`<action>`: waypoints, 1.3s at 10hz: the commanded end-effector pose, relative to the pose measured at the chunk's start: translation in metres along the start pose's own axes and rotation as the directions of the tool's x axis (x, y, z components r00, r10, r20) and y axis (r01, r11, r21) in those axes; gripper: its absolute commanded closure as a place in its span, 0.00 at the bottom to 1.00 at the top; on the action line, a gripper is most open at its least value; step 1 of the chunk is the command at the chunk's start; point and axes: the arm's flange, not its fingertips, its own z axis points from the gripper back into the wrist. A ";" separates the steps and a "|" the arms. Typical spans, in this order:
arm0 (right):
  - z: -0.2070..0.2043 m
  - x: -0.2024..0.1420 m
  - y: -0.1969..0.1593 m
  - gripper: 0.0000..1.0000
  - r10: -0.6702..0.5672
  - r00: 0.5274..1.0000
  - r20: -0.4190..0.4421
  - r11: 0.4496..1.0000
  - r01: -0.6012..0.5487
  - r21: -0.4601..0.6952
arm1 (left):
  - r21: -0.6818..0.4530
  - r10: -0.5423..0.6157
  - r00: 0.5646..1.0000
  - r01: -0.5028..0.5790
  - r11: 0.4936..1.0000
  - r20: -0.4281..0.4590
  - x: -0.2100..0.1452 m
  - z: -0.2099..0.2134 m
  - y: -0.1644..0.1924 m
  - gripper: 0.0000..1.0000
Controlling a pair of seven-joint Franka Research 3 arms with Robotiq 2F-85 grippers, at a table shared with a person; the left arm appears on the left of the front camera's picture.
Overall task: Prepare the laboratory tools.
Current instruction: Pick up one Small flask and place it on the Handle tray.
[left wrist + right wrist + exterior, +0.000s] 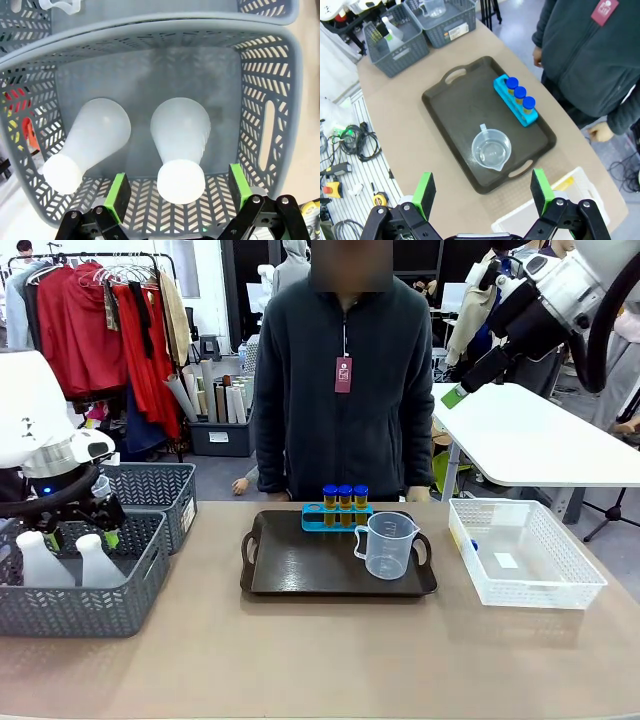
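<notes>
Two white translucent conical flasks (180, 145) (92, 140) stand in the near grey basket (90, 605) at the left. My left gripper (178, 192) hangs open just above that basket, its green pads either side of the right flask's (97, 562) top, not touching it. On the dark tray (300, 560) stand three yellow-amber tubes with blue caps (345, 498) in a blue rack, and beside them the clear measuring beaker (387, 545). My right gripper (455, 395) is raised high at the far right, open and empty, looking down on the beaker (491, 150) and the tubes (519, 95).
A second grey basket (160, 490) behind the first holds another clear beaker (434, 6). The white mesh basket (525, 560) sits right of the tray. A person stands at the far edge behind the tray, with hands down. Bare tabletop lies in front of the tray.
</notes>
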 end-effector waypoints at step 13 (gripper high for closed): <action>0.002 0.000 0.000 0.00 0.003 1.000 0.005 1.000 -0.003 0.006 | -0.009 -0.042 0.999 0.042 0.999 -0.003 0.005 0.004 -0.006 1.00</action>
